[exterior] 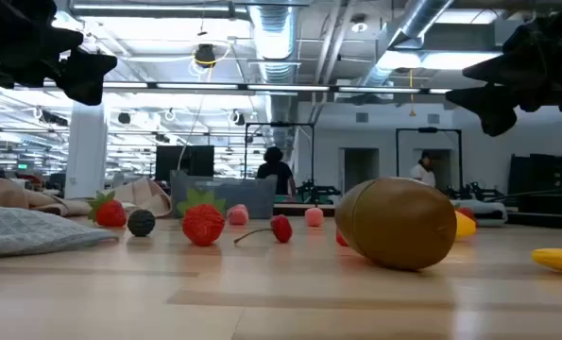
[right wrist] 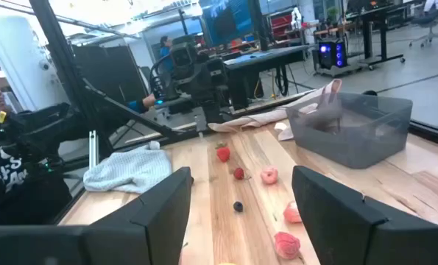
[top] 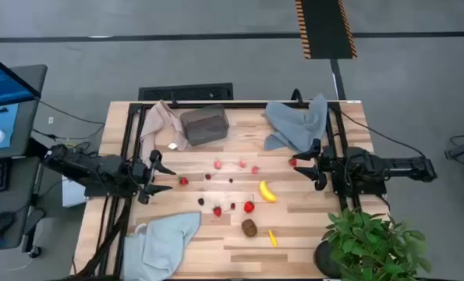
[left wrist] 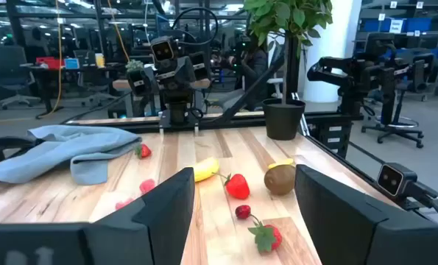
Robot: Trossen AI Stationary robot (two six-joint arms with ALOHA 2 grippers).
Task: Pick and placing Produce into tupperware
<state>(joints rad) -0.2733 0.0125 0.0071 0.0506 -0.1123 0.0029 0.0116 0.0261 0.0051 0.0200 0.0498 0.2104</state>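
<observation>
We look straight down on a pale wooden tabletop [top: 216,242] with a dark robot arm at each side. The left end effector [top: 157,178] sits at the left edge, its fingers spread apart and grasping nothing. The right end effector [top: 308,166] sits at the right edge, fingers likewise parted and empty, with a small red strawberry [top: 292,162] just beside its tips.

The tupperware [top: 204,125], a grey translucent tub, stands near the far edge, left of centre, touching a beige-pink cloth [top: 163,122]. We cannot tell whether anything lies inside it.

The produce is scattered across the middle of the tabletop, between the two arms and apart from the tub. A strawberry [top: 184,181] lies near the left end effector. Pinkish berries [top: 242,164] lie in a loose row near the centre. Closer to the near edge are a yellow banana [top: 267,191], another strawberry [top: 249,207], a brown kiwi [top: 249,227] and a small yellow piece [top: 273,238].

A grey-blue cloth [top: 298,122] lies at the far right, another [top: 165,242] at the near left. A green potted plant [top: 368,242] stands at the near right corner.
</observation>
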